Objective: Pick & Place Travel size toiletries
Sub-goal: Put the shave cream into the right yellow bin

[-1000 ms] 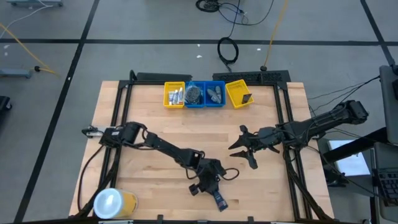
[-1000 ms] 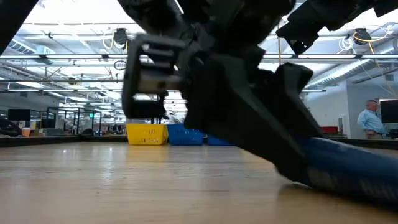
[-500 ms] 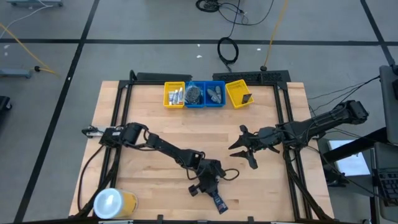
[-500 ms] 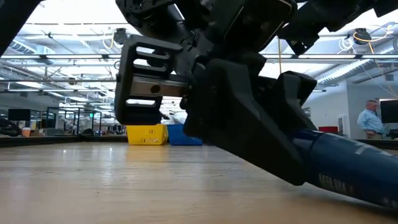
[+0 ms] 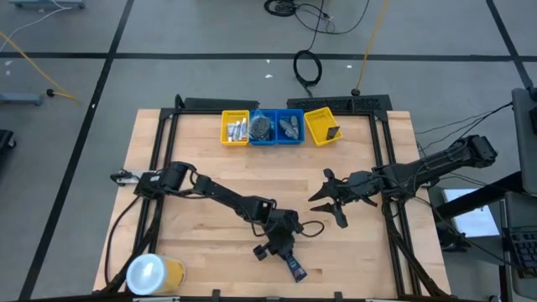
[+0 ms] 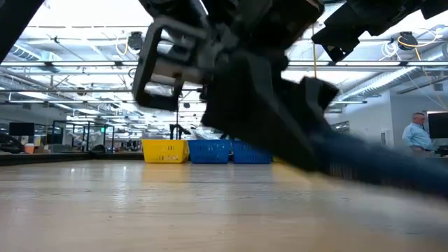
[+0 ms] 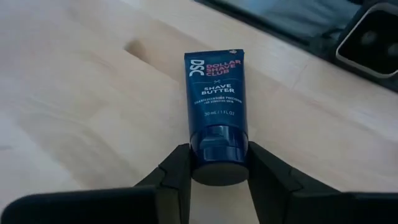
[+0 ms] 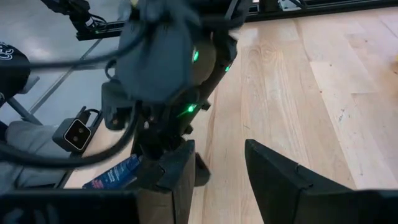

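Wooden planks are making up the table (image 5: 193,151), which is carrying some trays and a container. Along its far edge a row of trays is sitting side by side: a yellow tray (image 5: 235,128) with small white tubes, two blue trays (image 5: 275,127) with grey contents, and a second yellow tray (image 5: 321,126) at the right end. At the near left corner a white-topped yellow container (image 5: 153,274) is lying on the wood. Reaching in from the left side, the left arm is stretching towards the near middle of the table, where the left gripper (image 7: 219,169) is squeezing the capped end of a navy tube (image 7: 216,106) between its two fingers (image 7: 177,174). That tube is being held just above the wood near the front edge, its crimped end pointing away from the gripper. Over the right half of the table the right gripper (image 5: 325,200) is hanging with its fingers partly open, holding nothing.
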Robot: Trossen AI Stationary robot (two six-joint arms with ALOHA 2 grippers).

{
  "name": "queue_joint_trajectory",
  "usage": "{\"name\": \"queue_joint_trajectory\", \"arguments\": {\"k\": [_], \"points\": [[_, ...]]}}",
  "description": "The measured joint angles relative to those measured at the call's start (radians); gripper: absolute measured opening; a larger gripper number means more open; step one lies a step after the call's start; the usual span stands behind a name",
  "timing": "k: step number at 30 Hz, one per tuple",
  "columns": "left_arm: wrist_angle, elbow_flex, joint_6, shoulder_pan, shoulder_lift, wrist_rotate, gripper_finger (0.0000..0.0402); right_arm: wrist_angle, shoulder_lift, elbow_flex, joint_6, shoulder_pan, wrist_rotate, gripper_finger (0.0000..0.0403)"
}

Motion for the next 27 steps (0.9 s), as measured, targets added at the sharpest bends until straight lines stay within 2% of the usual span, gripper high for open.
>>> {"name": "queue_joint_trajectory", "arguments": {"k": [5, 11, 18, 27], "points": [[-0.056, 0.0, 0.001, 0.008, -0.078, -0.06, 0.011, -0.008, 0.0, 0.0, 0.0, 0.0, 0.0, 0.0132], [-0.12, 0.0, 0.007, 0.012, -0.162, -0.236, 0.011, -0.005, 0.0, 0.0, 0.0, 0.0, -0.003, 0.0132], [-0.191, 0.0, -0.038, 0.034, -0.248, -0.389, 0.011, 0.002, 0.0, 0.0, -0.003, 0.0, -0.004, 0.0132], [-0.397, 0.0, -0.091, 0.033, -0.356, -0.647, 0.011, 0.001, 0.0, 0.0, 0.025, 0.0, -0.004, 0.0132]]}}
